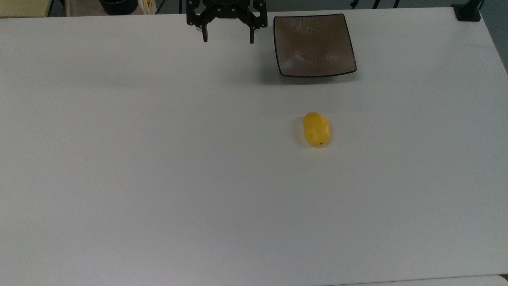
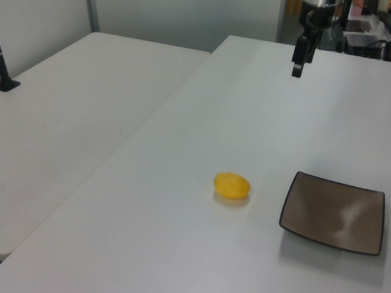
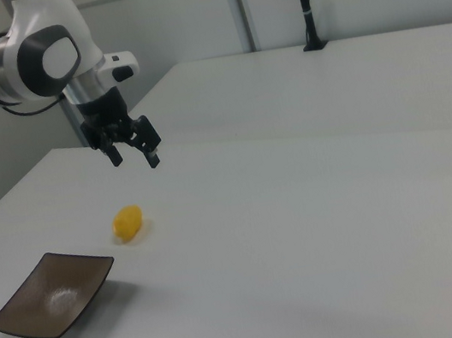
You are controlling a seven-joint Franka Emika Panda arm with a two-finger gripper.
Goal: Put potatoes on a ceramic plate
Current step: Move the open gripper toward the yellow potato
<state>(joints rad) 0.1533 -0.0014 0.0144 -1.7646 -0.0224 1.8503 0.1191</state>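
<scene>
Clearly, my gripper [image 1: 228, 39] was released, its two black fingers spread wide apart and holding nothing. In the top view it hung at the far edge of the white table [image 1: 158, 178], just beside the ceramic plate [image 1: 313, 45], on the top view's left of it. In the right view I saw the gripper [image 3: 134, 156] well above the table surface, with the fingers pointing down and the white arm [image 3: 34, 58] reaching in from the right view's left.

The potato [image 1: 316, 129] lay alone on the bare table, apart from the plate and apart from the gripper. In the top view it was below the plate, with its long side running up and down, and a tiny dark spot showed near its lower end. In the left view the potato [image 2: 232, 185] was near the plate [image 2: 333, 212], on the left view's left of it, not touching. The gripper [image 2: 298, 61] there was far behind both.

The plate was square, brown and glossy, with a thin dark rim, and nothing was lying in it. In the right view the potato [image 3: 127, 222] sat between the plate [image 3: 52, 295] and the gripper.
</scene>
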